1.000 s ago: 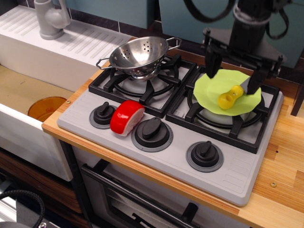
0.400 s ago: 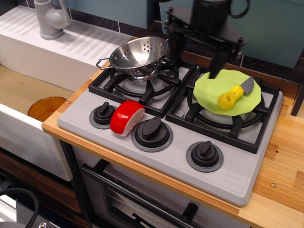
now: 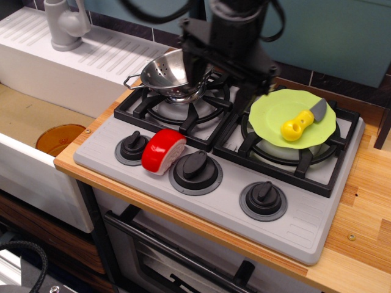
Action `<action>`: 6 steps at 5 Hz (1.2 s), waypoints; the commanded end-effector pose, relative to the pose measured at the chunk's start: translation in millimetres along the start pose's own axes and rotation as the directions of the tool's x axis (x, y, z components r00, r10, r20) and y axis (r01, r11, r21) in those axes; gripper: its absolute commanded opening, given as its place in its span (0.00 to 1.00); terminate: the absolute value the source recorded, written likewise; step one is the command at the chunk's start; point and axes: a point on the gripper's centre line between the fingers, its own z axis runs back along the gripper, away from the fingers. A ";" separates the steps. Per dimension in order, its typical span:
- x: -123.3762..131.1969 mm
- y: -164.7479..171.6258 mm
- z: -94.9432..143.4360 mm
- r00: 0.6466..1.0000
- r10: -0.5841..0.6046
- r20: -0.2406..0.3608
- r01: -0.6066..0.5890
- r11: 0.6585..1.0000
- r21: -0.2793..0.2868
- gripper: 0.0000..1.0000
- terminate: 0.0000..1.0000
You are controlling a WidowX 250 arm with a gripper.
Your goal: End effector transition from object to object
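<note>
Black metal end effector (image 3: 217, 76) hanging over the toy stove (image 3: 201, 165), above the gap between the two back burners; fingers (image 3: 192, 72) spread wide apart on the crossbar, gripping nothing, touching nothing that can be seen; left finger hanging in front of the steel colander (image 3: 168, 72), right finger (image 3: 242, 96) dropping beside the left edge of the green plate (image 3: 269, 113); whether either finger brushes these cannot be told from this angle. Fingers pointing straight down toward the stove top; crossbar's long axis running left to right across the view, sloping slightly downward toward the right; bulky wrist and looping cables rising out of the top of the frame.

Colander resting on the back left burner grate (image 3: 183, 113), partly hidden by the gripper; green plate lying on the back right burner, carrying a toy knife (image 3: 300, 122) with a yellow handle and grey blade, blade pointing up and to the right; red and white toy piece (image 3: 163, 151) lying on the grey front panel between two of three black knobs (image 3: 196, 166); stove sitting on a wooden desk (image 3: 360, 238); white sink (image 3: 73, 67) with a grey tap (image 3: 66, 21) to the left; orange round object (image 3: 59, 138) down in the basin.
</note>
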 end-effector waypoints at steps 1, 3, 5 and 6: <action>-14.2 16.3 2.5 0.997 0.017 0.069 -0.019 0.999 0.030 1.00 0.00; -29.6 25.3 -28.2 0.993 0.021 0.117 -0.023 1.000 0.013 1.00 0.00; -28.7 32.0 -53.7 0.986 0.012 0.166 -0.012 1.000 -0.002 1.00 0.00; -32.2 33.7 -62.6 0.984 0.009 0.178 -0.008 1.000 -0.005 1.00 0.00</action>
